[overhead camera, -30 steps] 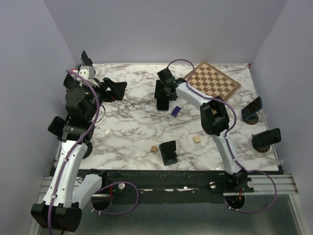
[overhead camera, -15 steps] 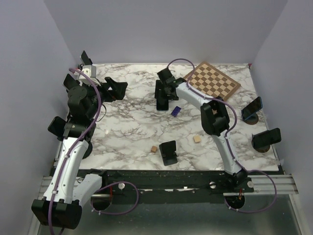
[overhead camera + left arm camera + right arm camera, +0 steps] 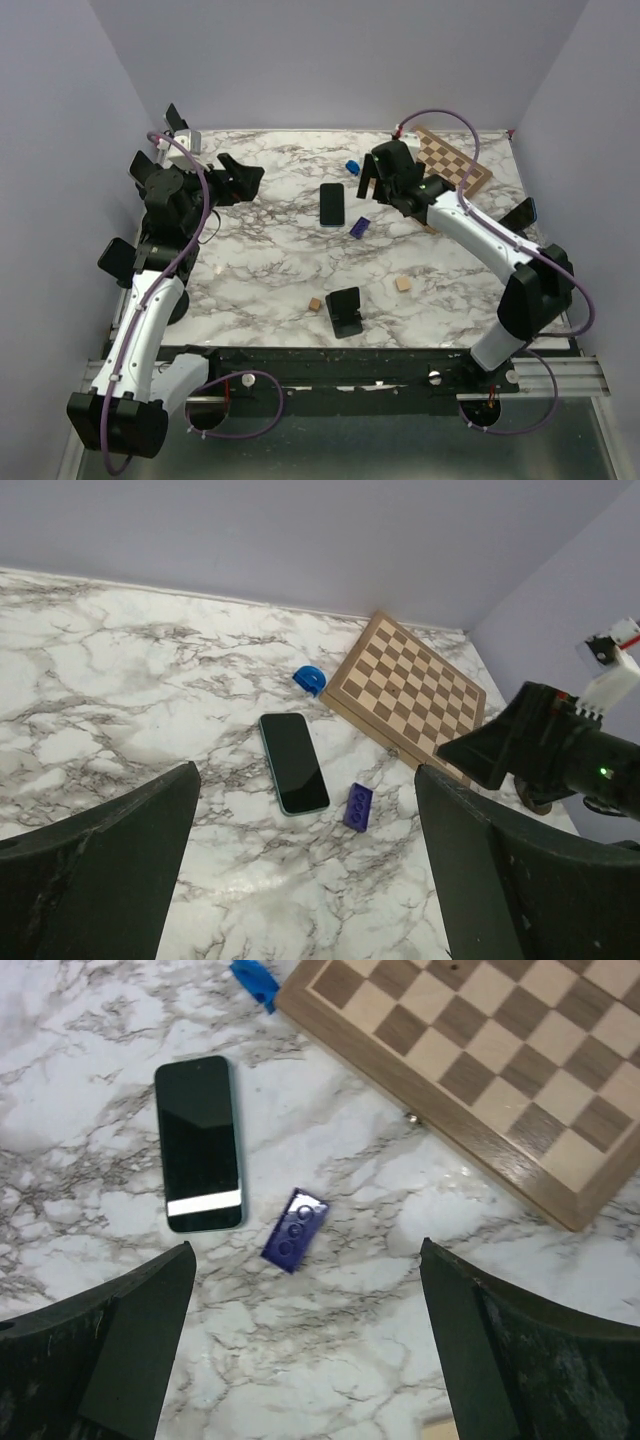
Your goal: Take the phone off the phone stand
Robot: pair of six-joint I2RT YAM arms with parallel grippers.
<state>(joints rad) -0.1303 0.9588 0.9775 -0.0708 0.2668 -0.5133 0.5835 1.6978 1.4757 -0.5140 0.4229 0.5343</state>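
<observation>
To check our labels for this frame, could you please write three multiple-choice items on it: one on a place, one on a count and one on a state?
1. Where is the phone? A. on the chessboard B. flat on the table C. in a stand
2. How many wooden cubes are out? A. one B. two C. four
3. The right gripper is: A. shut on the phone B. shut on a cube C. open

B, it lies screen-up on the table; B, the top view shows two; C, its fingers stand wide apart, nothing between.
</observation>
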